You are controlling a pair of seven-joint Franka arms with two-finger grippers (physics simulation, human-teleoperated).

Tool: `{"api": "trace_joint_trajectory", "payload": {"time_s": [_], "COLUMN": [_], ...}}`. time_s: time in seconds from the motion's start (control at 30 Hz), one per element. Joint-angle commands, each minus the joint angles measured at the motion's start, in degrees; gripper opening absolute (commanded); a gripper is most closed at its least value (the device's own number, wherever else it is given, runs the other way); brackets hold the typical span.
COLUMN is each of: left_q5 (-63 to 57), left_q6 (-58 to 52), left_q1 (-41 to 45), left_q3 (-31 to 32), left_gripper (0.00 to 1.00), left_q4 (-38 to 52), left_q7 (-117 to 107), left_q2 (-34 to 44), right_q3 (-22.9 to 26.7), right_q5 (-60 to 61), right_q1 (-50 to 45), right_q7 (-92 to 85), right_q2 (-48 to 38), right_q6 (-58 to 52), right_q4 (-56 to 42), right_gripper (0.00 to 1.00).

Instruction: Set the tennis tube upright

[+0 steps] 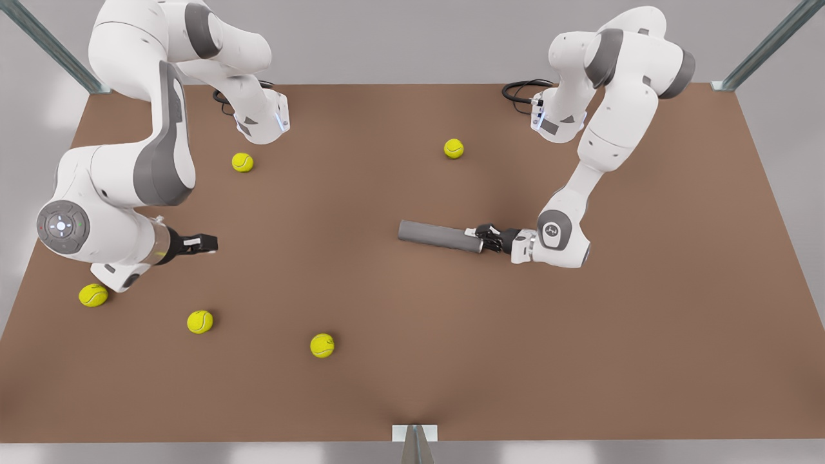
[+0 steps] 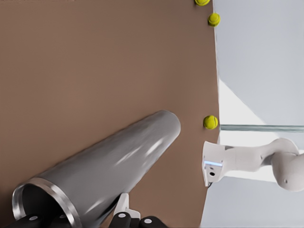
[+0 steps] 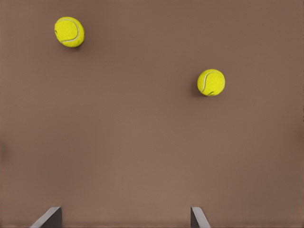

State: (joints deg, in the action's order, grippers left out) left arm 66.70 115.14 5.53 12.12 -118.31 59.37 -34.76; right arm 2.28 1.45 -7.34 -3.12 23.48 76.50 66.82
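Note:
The tennis tube (image 1: 439, 236) is a grey cylinder held above the brown table (image 1: 580, 361), right of centre in the front view. My left gripper (image 1: 485, 240) is at its hollow, metal-rimmed end, the one toward the front view's right. In the left wrist view the tennis tube (image 2: 114, 171) stretches away from my left gripper (image 2: 90, 221), which is shut on the tube's wall, one finger inside the rim and one outside. My right gripper (image 1: 205, 243) waits open at the front view's left. It hangs above bare table with nothing between its fingertips (image 3: 50, 217).
Several yellow-green tennis balls lie scattered on the table: one (image 1: 242, 162) near the far left arm base, one (image 1: 454, 148) behind the tube, three (image 1: 93, 295) (image 1: 200, 321) (image 1: 321, 345) toward the near left. Both arm bases stand at the far edge.

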Motion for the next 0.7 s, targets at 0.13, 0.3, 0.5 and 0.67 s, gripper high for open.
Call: {"api": "trace_joint_trajectory", "payload": {"time_s": [0.13, 0.3, 0.5, 0.67], "left_q5": [-3.5, -7.2, -12.8, -17.1], "left_q6": [-1.4, -4.6, -7.2, -9.9], "left_q1": [0.0, -0.2, -0.2, -0.2], "left_q3": [-0.3, -1.9, -3.2, -3.9], "left_gripper": [0.28, 0.26, 0.21, 0.21], "left_q4": [0.0, -0.1, 0.4, 1.2], "left_q7": [-3.0, -6.5, -12.8, -17.4], "left_q2": [2.6, 6.2, 11.0, 13.9], "right_q3": [0.0, 0.4, 0.0, 0.1], "right_q5": [0.0, -1.4, 0.2, 2.0], "right_q1": [0.5, 2.2, 3.5, 3.6], "right_q7": [-0.3, -0.5, -0.3, 0.0], "right_q2": [0.0, 0.2, 0.5, 0.4], "right_q6": [-1.0, -0.5, 1.5, 1.4], "right_q4": [0.0, -1.1, -1.7, -1.4], "right_gripper": [1.0, 1.0, 1.0, 1.0]}}
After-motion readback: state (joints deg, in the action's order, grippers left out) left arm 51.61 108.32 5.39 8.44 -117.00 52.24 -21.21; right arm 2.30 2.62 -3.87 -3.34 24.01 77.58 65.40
